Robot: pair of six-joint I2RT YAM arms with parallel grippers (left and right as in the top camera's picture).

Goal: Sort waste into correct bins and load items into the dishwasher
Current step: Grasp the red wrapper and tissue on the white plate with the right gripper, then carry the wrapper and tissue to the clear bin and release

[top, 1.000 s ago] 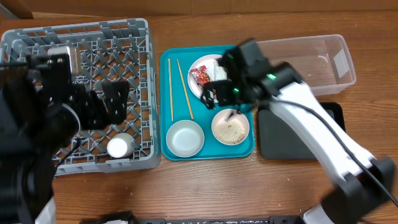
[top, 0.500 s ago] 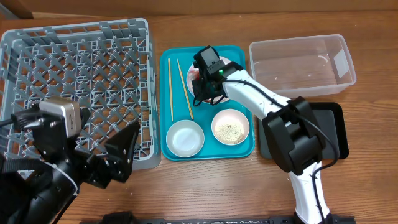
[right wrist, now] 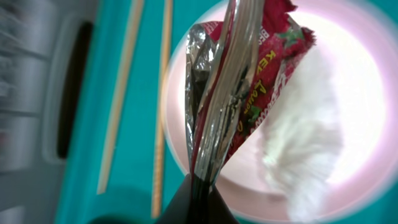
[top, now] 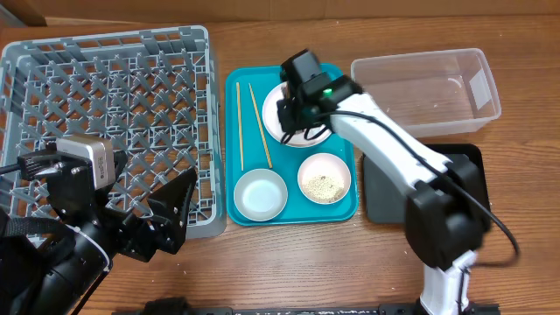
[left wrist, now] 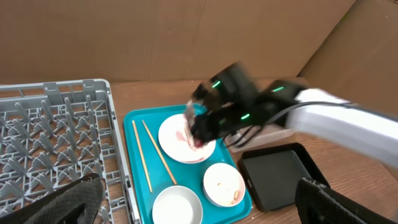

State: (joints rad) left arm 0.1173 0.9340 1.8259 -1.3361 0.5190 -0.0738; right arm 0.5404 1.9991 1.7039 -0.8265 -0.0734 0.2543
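Red foil wrapper (right wrist: 249, 81) is pinched in my right gripper (right wrist: 200, 186), clenched over the white plate (right wrist: 360, 81), long axis pointing away from the fingers, clear tub (top: 420, 92) on this arm's side.

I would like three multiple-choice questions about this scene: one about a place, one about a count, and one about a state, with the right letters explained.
1. The chopsticks lie: A) on the teal tray, left of the plate; B) right of the plate; C) across the plate.
2. Small white bowls on the tray: A) one; B) two; C) four.
3. The right gripper is: A) wide open; B) shut on the red wrapper; C) shut on a chopstick.
Answers: 1 A, both sticks lie on teal beside the plate's left edge; 2 B, one is empty and one holds rice; 3 B, the wrist view shows the wrapper pinched over the plate.
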